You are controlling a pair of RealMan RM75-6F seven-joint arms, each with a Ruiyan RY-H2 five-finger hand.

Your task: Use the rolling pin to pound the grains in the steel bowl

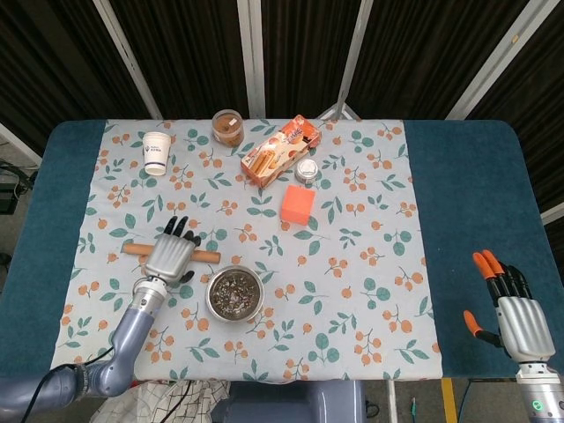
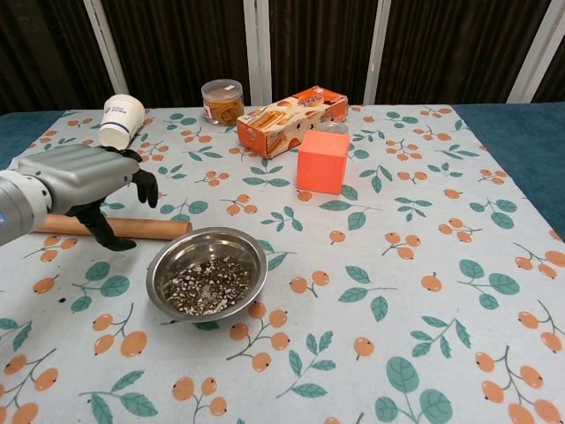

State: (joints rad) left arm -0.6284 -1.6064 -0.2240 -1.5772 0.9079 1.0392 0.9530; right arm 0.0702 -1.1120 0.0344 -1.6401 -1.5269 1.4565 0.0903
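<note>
no writing on paper cup (image 2: 121, 121) or snack box (image 2: 291, 119) reads.

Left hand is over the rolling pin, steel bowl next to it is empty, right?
Not quite. The left hand is over the rolling pin, but the steel bowl is not empty: the chest view shows grains lying in its bottom.

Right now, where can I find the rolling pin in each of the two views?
Head view: rolling pin lies left of centre, under the left hand.
Chest view: it lies at the left edge, behind the hand.
Shared landmark: the steel bowl lies beside it.
</note>
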